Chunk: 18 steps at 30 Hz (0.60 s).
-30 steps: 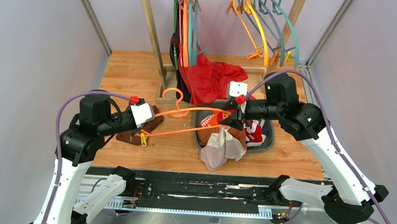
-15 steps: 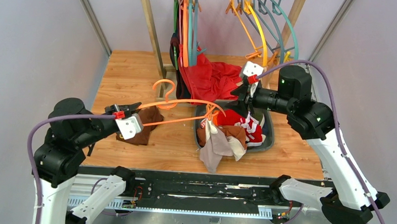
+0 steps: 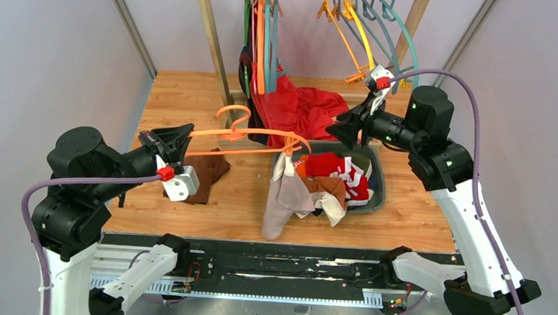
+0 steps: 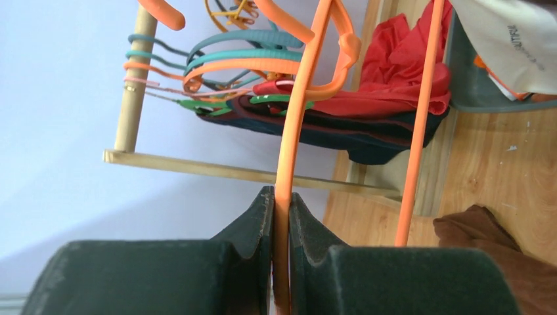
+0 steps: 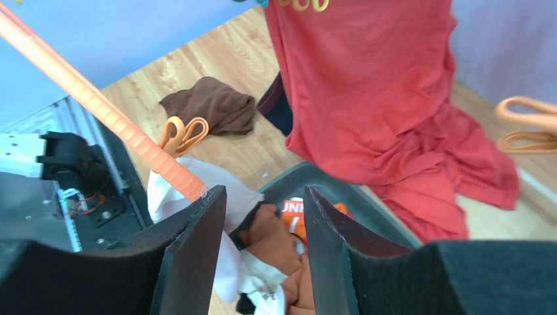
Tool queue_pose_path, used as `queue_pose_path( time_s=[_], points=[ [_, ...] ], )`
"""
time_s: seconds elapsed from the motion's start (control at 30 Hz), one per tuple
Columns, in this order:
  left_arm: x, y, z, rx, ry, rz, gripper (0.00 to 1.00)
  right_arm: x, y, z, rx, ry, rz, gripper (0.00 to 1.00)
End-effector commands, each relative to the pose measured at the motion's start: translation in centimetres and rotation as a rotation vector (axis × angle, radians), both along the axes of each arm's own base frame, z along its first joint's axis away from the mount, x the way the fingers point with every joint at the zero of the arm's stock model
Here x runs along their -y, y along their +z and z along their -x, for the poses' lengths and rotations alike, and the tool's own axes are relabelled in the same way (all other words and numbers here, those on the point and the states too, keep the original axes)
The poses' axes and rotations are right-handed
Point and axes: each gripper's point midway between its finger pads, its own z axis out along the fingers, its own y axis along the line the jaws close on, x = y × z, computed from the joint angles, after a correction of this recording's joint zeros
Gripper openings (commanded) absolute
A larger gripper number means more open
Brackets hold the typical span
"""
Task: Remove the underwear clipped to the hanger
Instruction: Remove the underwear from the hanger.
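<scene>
While left end effector [image 4: 281,197] clamps one orange hanger [image 4: 297,118], right end effector [image 5: 263,197] gapes empty.

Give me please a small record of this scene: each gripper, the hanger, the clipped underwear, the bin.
left gripper: shut on the orange plastic hanger
right gripper: open, empty, raised above the grey plastic bin
pale beige briefs: hanging from the hanger's clip, over the bin's left edge
in the bin: red briefs with white trim, brown briefs
</scene>
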Motion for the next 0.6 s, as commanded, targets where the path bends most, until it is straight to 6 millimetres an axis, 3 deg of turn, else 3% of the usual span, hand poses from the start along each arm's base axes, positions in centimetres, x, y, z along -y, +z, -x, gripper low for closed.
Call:
queue_pose_path(
  time_s=[0.0,0.3,0.47,0.57],
  points=[
    [1.7,0.0,0.3,0.056,-0.119,-0.057,0.00,-1.0,-0.2,0.7,-0.091,0.072,-0.131,0.49],
    [4.1,-5.3,1.0,0.007,-0.291,-0.096,0.00,-3.1,-3.4,2.5,-0.200,0.263,-0.206,0.54],
    [5.2,-7.9,1.8,-0.021,-0.380,-0.090,0.00,-3.9,-6.6,4.1,-0.330,0.381,-0.209,0.59],
    [5.5,-8.5,2.0,-0.016,-0.402,-0.078,0.00,-4.2,-9.0,4.5,-0.416,0.403,-0.220,0.62]
  ],
)
